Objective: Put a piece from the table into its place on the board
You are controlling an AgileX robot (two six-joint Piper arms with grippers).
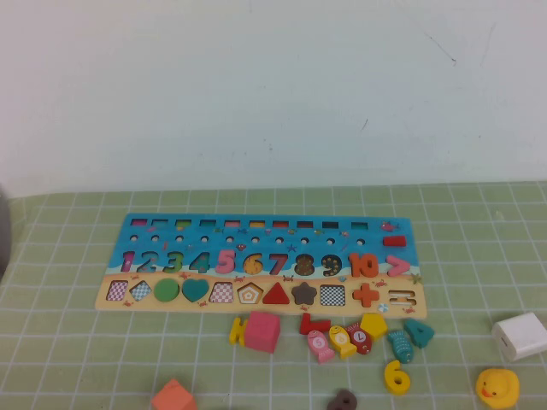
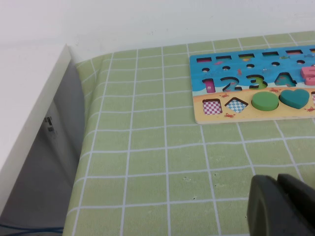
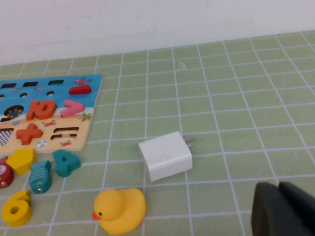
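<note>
Fingers of the left gripper look pressed together, holding nothing, above bare green checked cloth near the board's left end; the right gripper looks likewise closed and empty, over cloth beyond a white charger. Neither arm appears in the high view. On the table, the yellow numeral 6 lies flat in front of the board, near its right end. Close around it sit a teal fish, a teal numeral 4, a yellow pentagon and a rubber duck. A pink cube and an orange block lie farther left. Open cloth stretches right of the board, and the table's left edge drops away beside a white panel.
</note>
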